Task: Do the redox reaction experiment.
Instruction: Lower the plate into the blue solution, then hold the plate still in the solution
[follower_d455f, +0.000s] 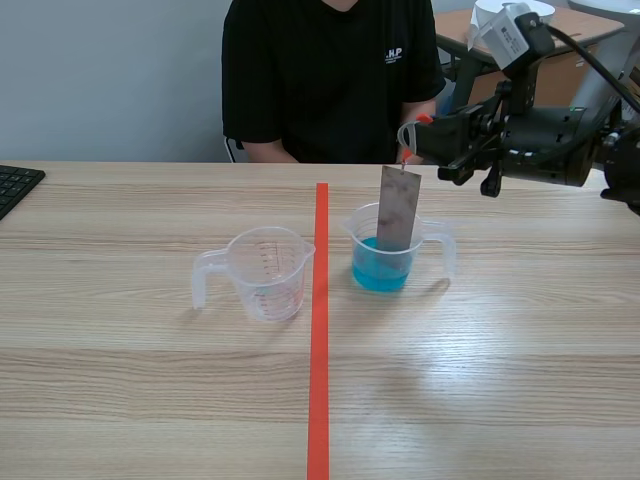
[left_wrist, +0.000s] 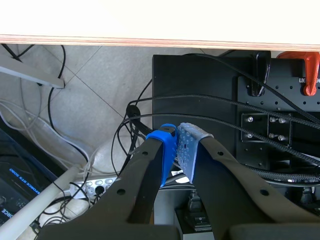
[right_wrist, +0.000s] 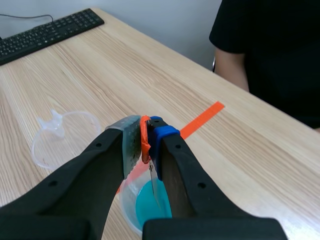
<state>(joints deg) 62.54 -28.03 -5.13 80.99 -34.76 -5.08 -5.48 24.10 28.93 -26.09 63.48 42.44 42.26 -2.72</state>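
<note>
While the scene view shows you the whole grey metal strip (follower_d455f: 398, 208), flat and upright with its lower end in the blue liquid of the right beaker (follower_d455f: 362, 240), the right wrist view shows the hold from close up. There, the right tool (right_wrist: 145, 135) is closed on the orange clip (right_wrist: 145, 144) at the top of the strip. The left tool (left_wrist: 178, 147) appears only in its own view, pads pressed together on nothing, below the worktop (follower_d455f: 500, 380) edge and above cables (left_wrist: 135, 112). Both beakers are clear, round plastic with handles. The empty beaker (follower_d455f: 265, 272) stands left of the red tape line (follower_d455f: 320, 330). Both stand well apart from every worktop edge.
</note>
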